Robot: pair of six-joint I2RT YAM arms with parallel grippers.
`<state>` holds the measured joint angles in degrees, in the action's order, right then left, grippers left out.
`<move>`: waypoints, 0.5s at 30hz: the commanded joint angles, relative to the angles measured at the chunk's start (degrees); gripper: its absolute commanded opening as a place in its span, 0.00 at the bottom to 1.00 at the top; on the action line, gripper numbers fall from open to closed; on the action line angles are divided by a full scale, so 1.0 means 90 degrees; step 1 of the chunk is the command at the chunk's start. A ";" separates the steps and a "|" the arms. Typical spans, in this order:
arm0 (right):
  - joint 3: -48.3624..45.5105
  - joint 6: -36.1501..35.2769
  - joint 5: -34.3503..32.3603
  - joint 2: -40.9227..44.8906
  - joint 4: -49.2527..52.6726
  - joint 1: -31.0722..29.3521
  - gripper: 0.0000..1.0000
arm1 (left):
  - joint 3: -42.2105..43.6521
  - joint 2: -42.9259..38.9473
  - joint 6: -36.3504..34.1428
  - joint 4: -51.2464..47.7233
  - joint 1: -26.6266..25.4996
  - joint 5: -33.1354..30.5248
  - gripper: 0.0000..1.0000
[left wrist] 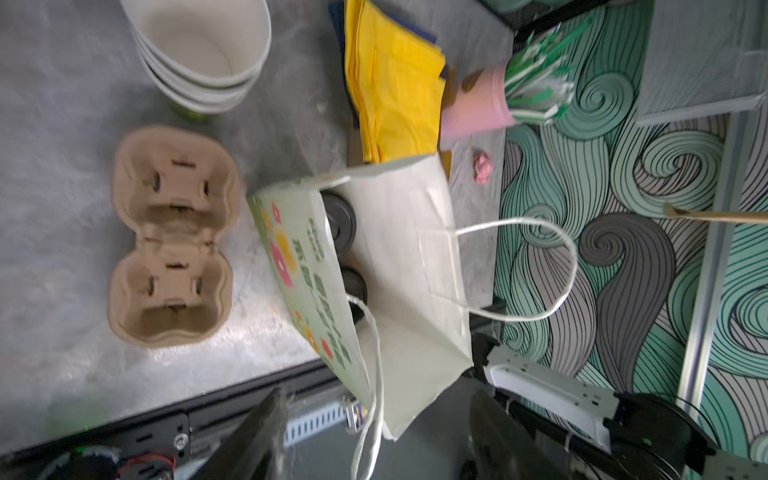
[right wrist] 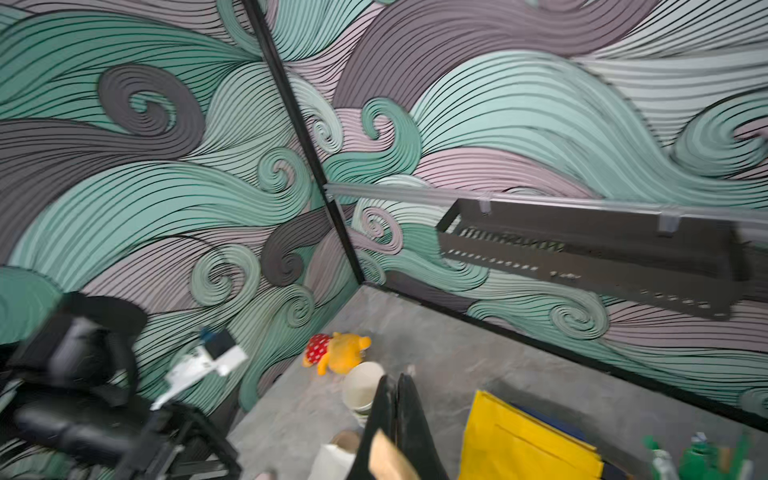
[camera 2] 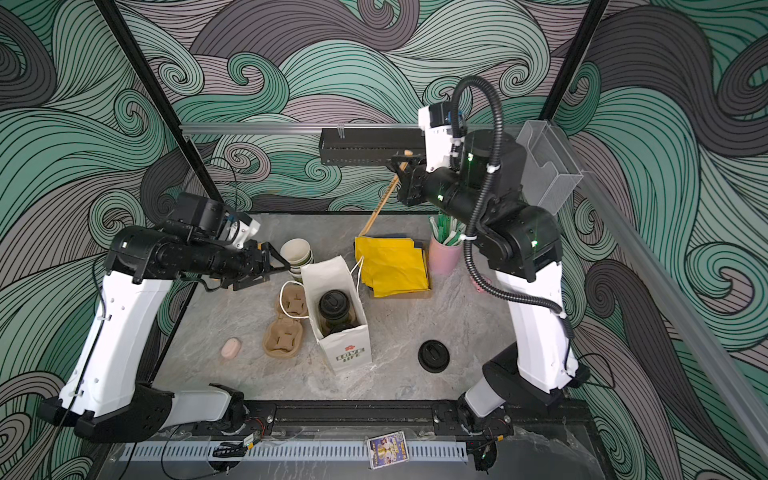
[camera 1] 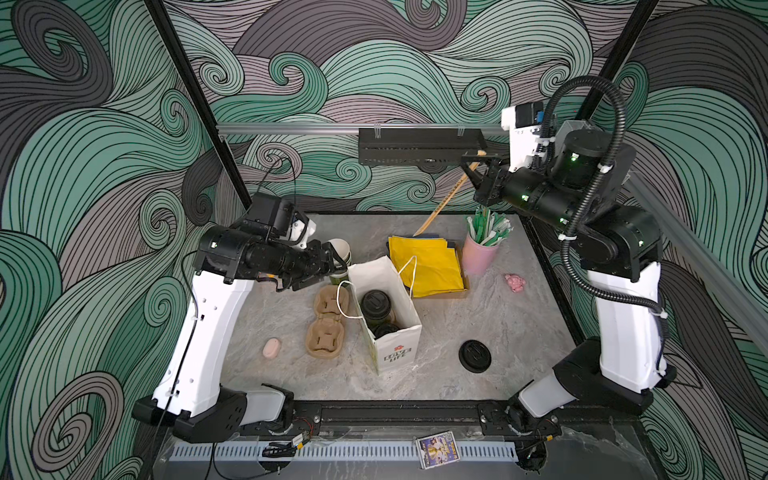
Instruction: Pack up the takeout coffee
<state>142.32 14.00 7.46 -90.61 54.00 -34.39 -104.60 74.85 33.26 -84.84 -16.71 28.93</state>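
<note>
Swirling green-and-mauve walls close in a grey marbled tabletop (camera 1: 519,324), and a white paper bag (camera 1: 397,347) stands upright near its middle, mouth open to the camera. The takeout coffee is inside it: one black-lidded cup (camera 1: 375,303) sits toward the far end and a second lidded cup (camera 1: 384,330) shows only as a dark rim at the near end. The left wrist view confirms two lids side by side. The bag's rope handles fall outward on either side, so the opening is clear.

The left gripper (camera 1: 330,270) hangs above the table just left of the bag's far corner, close to a stack of lidless cups (camera 1: 340,249). Its fingers are spread wide with nothing between them — it looks clear of the bag rather than reaching in. The moulded pulp cup carrier (camera 1: 326,328) lies empty beside the bag.

The right gripper (camera 1: 478,162) is raised high at the back by the black wall rack, jaws closed tight on the top of a long tan paper-wrapped stick (camera 1: 444,203). The stick slants down toward the yellow napkins (camera 1: 428,266). Holding it by the end probably lets the lower tip lead into the bag.

With both cups seemingly bagged, the packing looks nearly done — only extras would remain. A loose black lid (camera 1: 475,355) lies right of the bag.
</note>
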 commanded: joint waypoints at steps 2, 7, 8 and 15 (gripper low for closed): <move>-0.0741 0.0625 0.0262 0.0088 -0.0018 -0.0616 0.01 | 0.0774 -0.0963 0.0396 0.0610 0.0037 0.0983 0.73; -0.1778 0.0515 -0.0306 0.0238 -0.0084 -0.1280 0.01 | 0.1709 -0.1546 0.0475 0.1121 0.0041 0.0603 0.67; -0.1938 0.0524 -0.0374 0.0226 -0.0050 -0.1370 0.01 | 0.1866 -0.1609 0.0493 0.1210 0.0047 0.0542 0.64; -0.2680 0.0846 -0.0567 -0.0037 0.0172 -0.1879 0.00 | 0.2674 -0.1912 0.0715 0.1969 0.0035 0.0656 0.44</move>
<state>119.72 19.66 4.51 -90.04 54.52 -49.74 -82.11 57.98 38.92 -71.94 -16.62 34.09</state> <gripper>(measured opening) 0.050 0.446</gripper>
